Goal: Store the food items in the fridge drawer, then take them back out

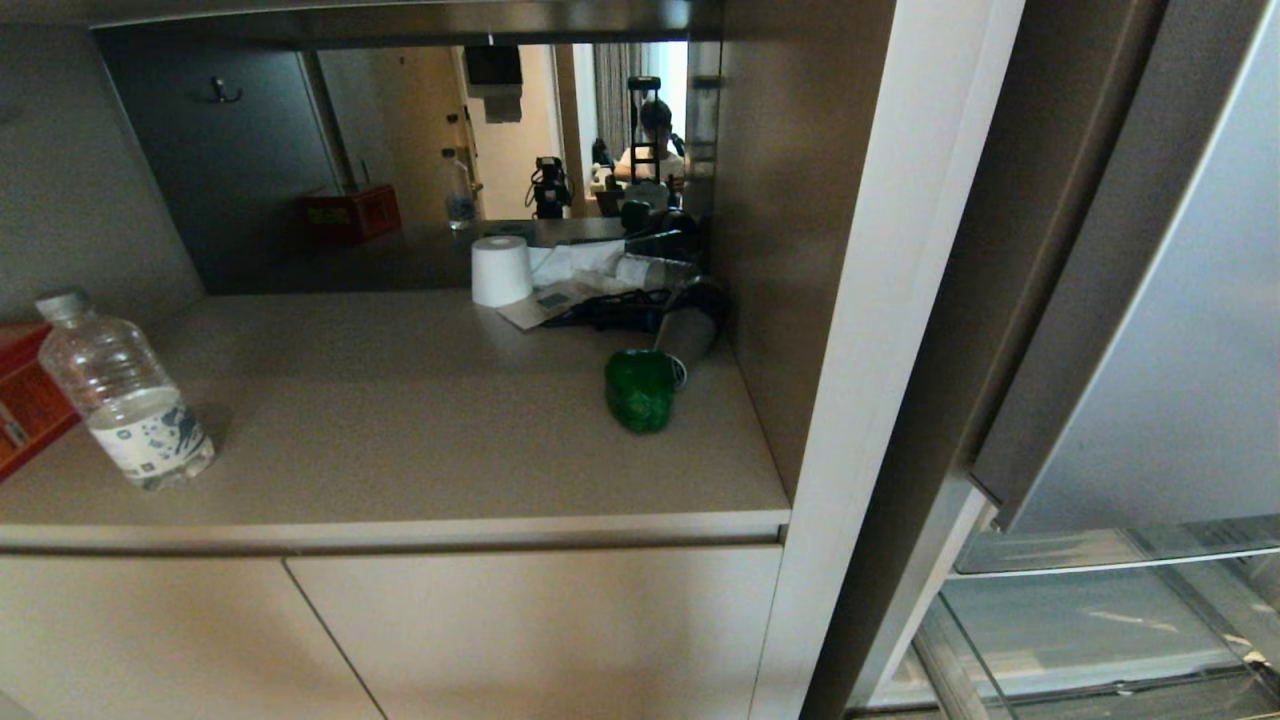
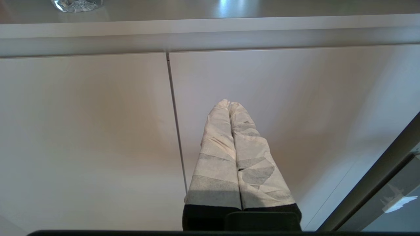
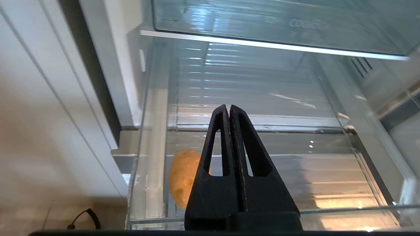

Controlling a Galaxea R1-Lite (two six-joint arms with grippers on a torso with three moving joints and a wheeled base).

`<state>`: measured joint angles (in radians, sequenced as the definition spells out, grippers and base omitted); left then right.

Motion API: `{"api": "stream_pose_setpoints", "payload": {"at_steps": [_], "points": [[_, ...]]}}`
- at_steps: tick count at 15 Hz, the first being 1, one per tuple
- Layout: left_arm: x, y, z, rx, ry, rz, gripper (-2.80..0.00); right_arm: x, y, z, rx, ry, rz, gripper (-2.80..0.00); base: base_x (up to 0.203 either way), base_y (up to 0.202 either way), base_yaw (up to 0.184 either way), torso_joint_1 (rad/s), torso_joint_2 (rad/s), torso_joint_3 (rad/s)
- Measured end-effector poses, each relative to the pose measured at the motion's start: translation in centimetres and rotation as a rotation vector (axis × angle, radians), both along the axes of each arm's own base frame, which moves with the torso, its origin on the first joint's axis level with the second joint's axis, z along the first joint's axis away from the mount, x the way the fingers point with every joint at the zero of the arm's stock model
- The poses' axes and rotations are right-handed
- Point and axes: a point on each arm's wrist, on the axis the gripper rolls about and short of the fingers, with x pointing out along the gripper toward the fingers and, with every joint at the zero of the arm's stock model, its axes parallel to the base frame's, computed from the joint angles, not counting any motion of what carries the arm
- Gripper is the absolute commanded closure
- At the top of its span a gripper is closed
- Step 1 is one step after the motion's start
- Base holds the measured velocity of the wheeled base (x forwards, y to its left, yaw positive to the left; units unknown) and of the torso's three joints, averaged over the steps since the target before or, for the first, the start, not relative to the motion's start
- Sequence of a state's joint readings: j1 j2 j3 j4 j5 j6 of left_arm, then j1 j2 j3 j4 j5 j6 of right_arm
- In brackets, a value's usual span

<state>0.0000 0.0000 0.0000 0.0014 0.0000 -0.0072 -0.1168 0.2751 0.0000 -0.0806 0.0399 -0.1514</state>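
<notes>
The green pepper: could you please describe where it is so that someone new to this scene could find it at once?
Start at the beige counter in the niche left of the fridge, and go to its right end by the side wall. The pepper lies there, right against the mouth of the dark hair dryer, in front of the paper roll. It is the only glossy green thing there.

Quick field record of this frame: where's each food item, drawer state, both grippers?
potato: inside the open fridge drawer, near one side wall
pepper: on the counter, touching the hair dryer
drawer: pulled out
right gripper: shut, empty, over the drawer
left gripper: shut, empty, facing the cabinet doors
</notes>
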Motion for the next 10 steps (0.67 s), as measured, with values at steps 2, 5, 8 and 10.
{"api": "stream_pose_setpoints", "payload": {"at_steps": [2, 5, 8, 10], "points": [[0.0, 0.0, 0.0, 0.0, 0.0, 0.0, 0.0, -0.1, 0.0, 0.0, 0.0, -0.013, 0.048, 0.0, 0.0, 0.0, 0.0, 0.0, 0.0, 0.0], [0.0, 0.0, 0.0, 0.0, 0.0, 0.0, 0.0, -0.5, 0.0, 0.0, 0.046, -0.051, 0.063, 0.0, 0.0, 0.0, 0.0, 0.0, 0.0, 0.0], [0.0, 0.0, 0.0, 0.0, 0.0, 0.0, 0.0, -1.4, 0.0, -0.1, 0.056, -0.16, 0.082, 0.0, 0.0, 0.0, 0.0, 0.0, 0.0, 0.0], [0.0, 0.0, 0.0, 0.0, 0.0, 0.0, 0.0, -1.9, 0.0, -0.2, 0.064, -0.226, 0.09, 0.0, 0.0, 0.0, 0.0, 0.0, 0.0, 0.0]]}}
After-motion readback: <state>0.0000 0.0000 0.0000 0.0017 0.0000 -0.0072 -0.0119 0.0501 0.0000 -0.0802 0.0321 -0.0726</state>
